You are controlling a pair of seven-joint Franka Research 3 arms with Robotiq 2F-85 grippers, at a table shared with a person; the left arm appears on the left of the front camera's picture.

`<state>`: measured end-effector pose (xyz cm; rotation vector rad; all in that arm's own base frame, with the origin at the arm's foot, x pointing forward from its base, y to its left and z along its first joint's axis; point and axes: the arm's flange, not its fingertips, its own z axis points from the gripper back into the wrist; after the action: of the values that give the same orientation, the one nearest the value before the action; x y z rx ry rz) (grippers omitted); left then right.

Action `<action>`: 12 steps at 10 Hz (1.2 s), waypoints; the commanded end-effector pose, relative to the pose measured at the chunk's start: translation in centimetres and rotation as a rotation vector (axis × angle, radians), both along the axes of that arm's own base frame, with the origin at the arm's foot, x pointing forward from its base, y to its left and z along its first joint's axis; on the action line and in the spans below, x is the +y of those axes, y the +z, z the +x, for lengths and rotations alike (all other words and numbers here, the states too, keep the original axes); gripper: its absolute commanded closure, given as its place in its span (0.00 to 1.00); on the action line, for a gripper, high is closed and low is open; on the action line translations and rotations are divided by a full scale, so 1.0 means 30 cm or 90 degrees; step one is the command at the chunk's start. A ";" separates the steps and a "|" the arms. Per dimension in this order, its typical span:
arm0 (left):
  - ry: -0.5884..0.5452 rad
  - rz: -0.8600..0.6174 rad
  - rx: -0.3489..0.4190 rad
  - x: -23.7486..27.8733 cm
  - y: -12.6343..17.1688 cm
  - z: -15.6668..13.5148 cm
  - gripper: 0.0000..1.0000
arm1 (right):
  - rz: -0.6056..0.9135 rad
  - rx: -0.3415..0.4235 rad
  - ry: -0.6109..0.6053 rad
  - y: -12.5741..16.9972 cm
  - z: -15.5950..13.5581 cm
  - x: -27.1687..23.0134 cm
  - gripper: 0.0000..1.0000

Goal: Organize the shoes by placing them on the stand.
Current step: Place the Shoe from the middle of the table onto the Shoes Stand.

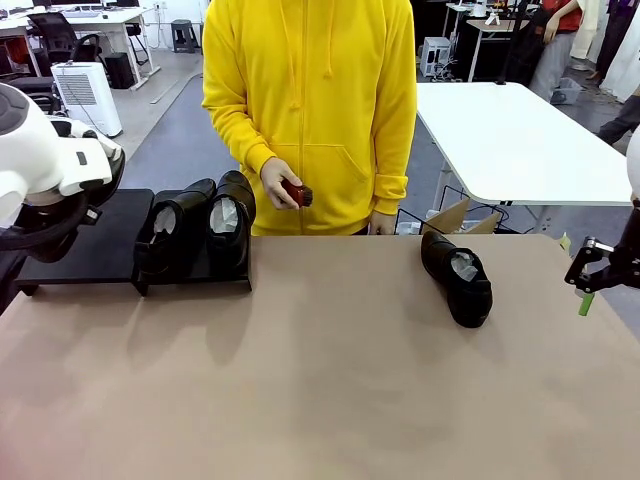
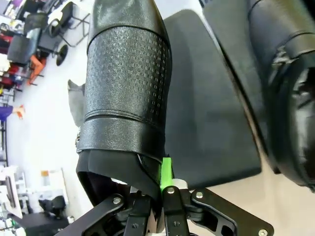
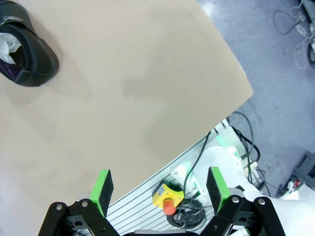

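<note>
My left gripper is pinched on the heel rim of a shoe, holding it over the bare panel of the stand (toe pointing away from the wrist camera). Two more shoes sit side by side on the stand's other panel. A fourth shoe lies on the table, well apart from my right gripper, whose fingers are spread wide.

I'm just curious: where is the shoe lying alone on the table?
Front view: the shoe lies on the table's right side near the far edge, between the person and the right gripper.
</note>
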<state>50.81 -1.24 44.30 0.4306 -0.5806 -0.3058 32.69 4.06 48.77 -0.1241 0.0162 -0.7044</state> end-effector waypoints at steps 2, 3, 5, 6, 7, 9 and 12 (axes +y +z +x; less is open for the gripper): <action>0.054 0.014 -0.007 0.051 -0.016 0.068 1.00 | 0.001 -0.008 0.003 0.003 0.006 -0.003 0.00; 0.069 0.009 -0.002 0.075 -0.036 0.088 1.00 | 0.001 -0.008 0.003 0.003 0.006 -0.003 0.00; 0.124 -0.026 0.010 0.100 -0.102 0.137 1.00 | 0.001 -0.008 0.003 0.003 0.006 -0.003 0.00; 0.128 -0.029 0.014 0.099 -0.118 0.146 1.00 | 0.001 -0.008 0.003 0.003 0.006 -0.003 0.00; 0.136 -0.034 0.015 0.102 -0.129 0.159 1.00 | 0.001 -0.008 0.003 0.003 0.006 -0.003 0.00; 0.154 -0.046 0.006 0.107 -0.137 0.179 1.00 | 0.001 -0.008 0.003 0.003 0.006 -0.003 0.00; 0.175 -0.053 0.009 0.112 -0.130 0.190 1.00 | 0.001 -0.008 0.003 0.003 0.006 -0.003 0.00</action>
<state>56.02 2.30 40.36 0.4002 -0.5002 -0.0526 32.69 4.06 48.77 -0.1240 0.0162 -0.7045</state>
